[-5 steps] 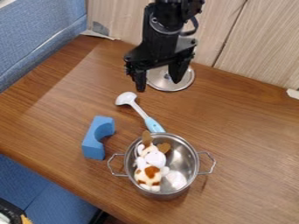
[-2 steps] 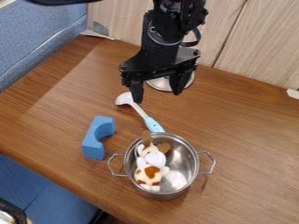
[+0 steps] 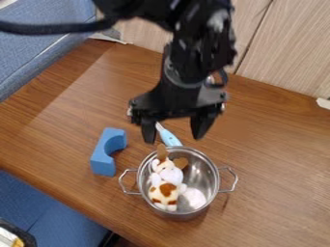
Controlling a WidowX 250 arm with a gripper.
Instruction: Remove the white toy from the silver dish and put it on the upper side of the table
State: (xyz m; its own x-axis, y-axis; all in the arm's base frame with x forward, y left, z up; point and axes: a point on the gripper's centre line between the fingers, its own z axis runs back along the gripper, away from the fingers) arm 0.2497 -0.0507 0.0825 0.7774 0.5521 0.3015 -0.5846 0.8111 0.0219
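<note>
Wooden table, black robot arm, white-and-brown toy lying in the silver pot.
The arm comes in from the top edge, its jaws spread with nothing between them, hanging near the far side of the two-handled metal pot; the toy lies inside, its brown ears toward the far rim; a blue block stands near the pot, and a light-blue handle points at the rim.

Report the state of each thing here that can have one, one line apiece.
Gripper: open, holding nothing, above the table.
Toy: inside the pot, not gripped.
Pot: upright, uncovered.
Blue-handled utensil: on the table, partly hidden.
Blue block: on the table, ungripped.
</note>
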